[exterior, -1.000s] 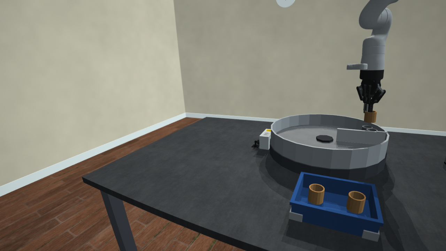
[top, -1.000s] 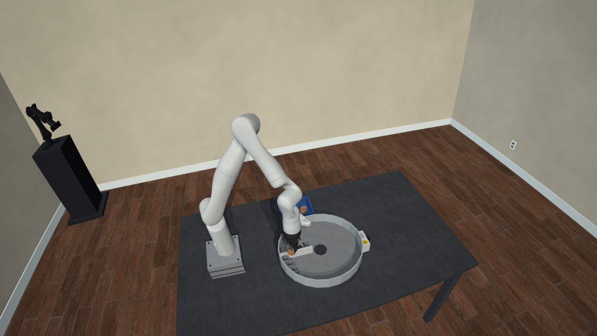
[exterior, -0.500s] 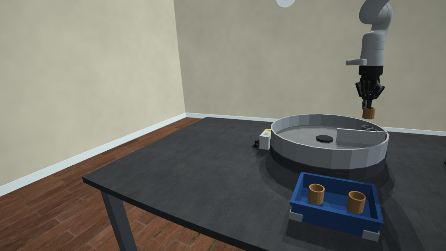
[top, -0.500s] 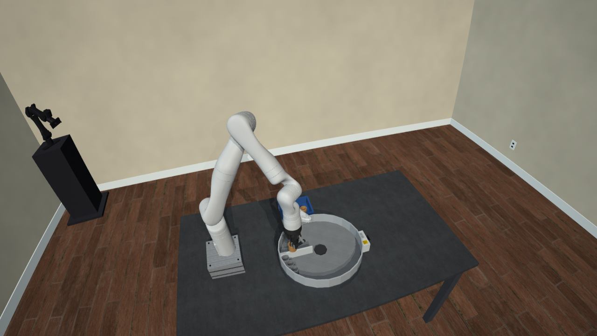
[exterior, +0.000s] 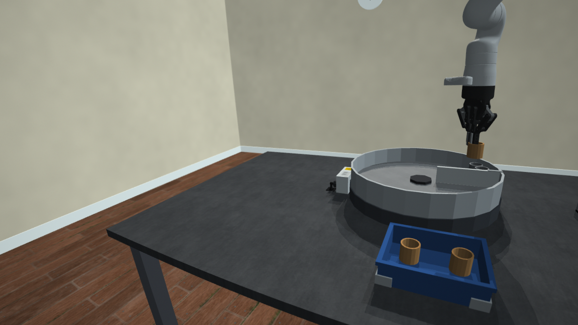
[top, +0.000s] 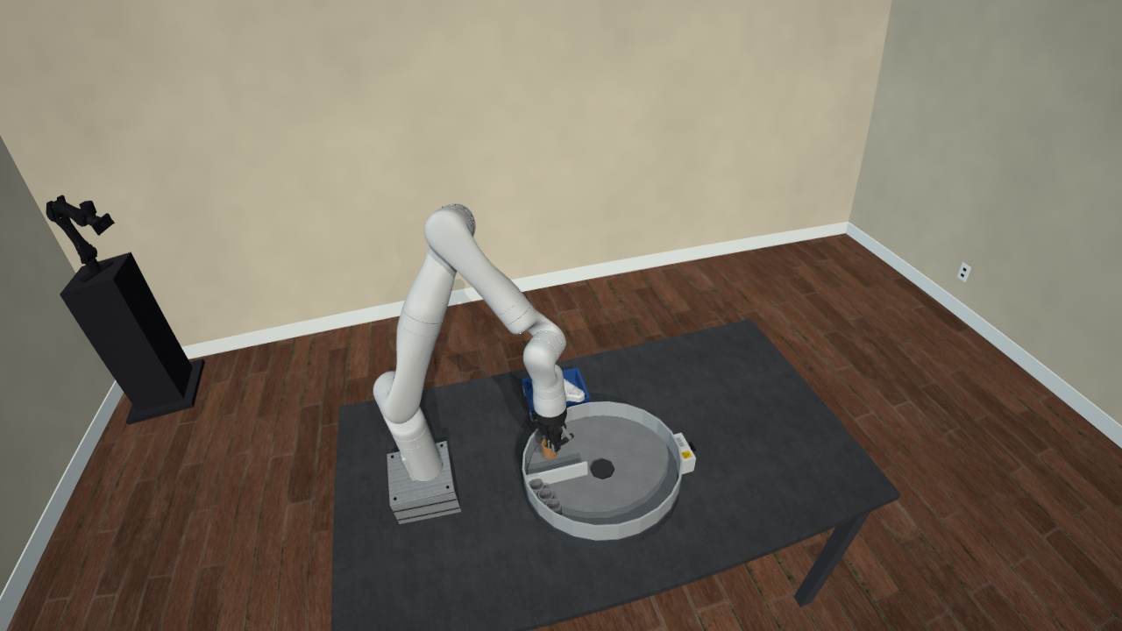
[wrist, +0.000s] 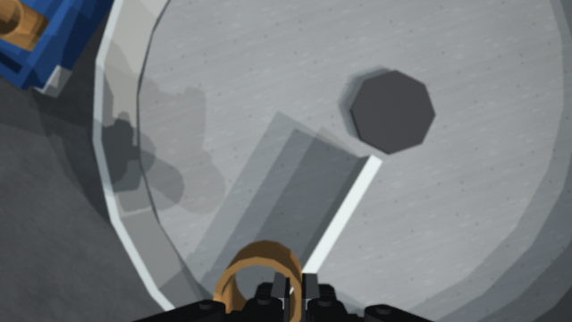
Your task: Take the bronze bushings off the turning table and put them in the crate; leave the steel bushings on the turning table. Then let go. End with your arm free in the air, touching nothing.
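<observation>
My gripper (top: 551, 443) (exterior: 474, 139) (wrist: 296, 293) is shut on the wall of a bronze bushing (top: 550, 450) (exterior: 475, 150) (wrist: 250, 264) and holds it lifted above the rim of the grey turning table (top: 628, 533) (exterior: 404, 201) (wrist: 121, 215), near its white divider bar (top: 561, 473) (exterior: 460, 175) (wrist: 344, 215). Steel bushings (top: 545, 495) (exterior: 477, 165) stand on the turning table beside the divider. The blue crate (top: 578, 379) (exterior: 428, 278) (wrist: 49, 49) holds two bronze bushings (exterior: 409, 250) (exterior: 461, 261); one of them shows in the wrist view (wrist: 18, 22).
A black hub (top: 603, 468) (exterior: 420, 179) (wrist: 391, 112) sits in the middle of the turning table. A white control box (top: 685, 451) (exterior: 343, 179) is fixed to its side. The arm's base (top: 422, 486) stands on the dark table (top: 769, 407) (exterior: 242, 210).
</observation>
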Available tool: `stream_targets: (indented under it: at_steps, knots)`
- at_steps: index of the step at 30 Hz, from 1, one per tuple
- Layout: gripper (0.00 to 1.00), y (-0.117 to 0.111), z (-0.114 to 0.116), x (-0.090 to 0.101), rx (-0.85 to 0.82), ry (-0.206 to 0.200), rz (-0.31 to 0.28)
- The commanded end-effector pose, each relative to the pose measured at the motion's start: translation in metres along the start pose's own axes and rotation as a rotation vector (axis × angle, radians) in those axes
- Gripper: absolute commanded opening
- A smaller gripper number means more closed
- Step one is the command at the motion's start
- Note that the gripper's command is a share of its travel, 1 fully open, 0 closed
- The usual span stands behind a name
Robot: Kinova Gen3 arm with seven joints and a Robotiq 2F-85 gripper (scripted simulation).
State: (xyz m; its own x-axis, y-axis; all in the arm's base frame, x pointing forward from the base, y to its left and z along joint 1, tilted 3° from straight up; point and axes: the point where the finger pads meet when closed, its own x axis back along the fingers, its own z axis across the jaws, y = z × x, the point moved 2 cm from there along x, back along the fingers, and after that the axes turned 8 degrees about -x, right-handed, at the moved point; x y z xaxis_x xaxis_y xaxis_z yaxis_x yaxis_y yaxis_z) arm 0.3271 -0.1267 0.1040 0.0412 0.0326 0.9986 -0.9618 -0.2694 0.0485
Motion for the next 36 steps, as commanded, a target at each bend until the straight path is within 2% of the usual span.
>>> stream_targets:
  at_steps: [1, 5, 17, 22, 34, 36]
  knots:
    - [0.00, -0.007, -0.008, 0.000, 0.000, 0.001, 0.001]
    - [0.00, -0.033, -0.042, 0.001, 0.000, 0.001, 0.002]
    - [0.00, -0.033, -0.042, 0.001, 0.000, 0.001, 0.002]
    - [0.00, -0.065, -0.085, 0.001, -0.001, 0.001, 0.001]
    - [0.00, -0.065, -0.085, 0.001, -0.001, 0.001, 0.001]
    - [0.00, -0.078, -0.101, 0.001, -0.001, 0.000, 0.002]
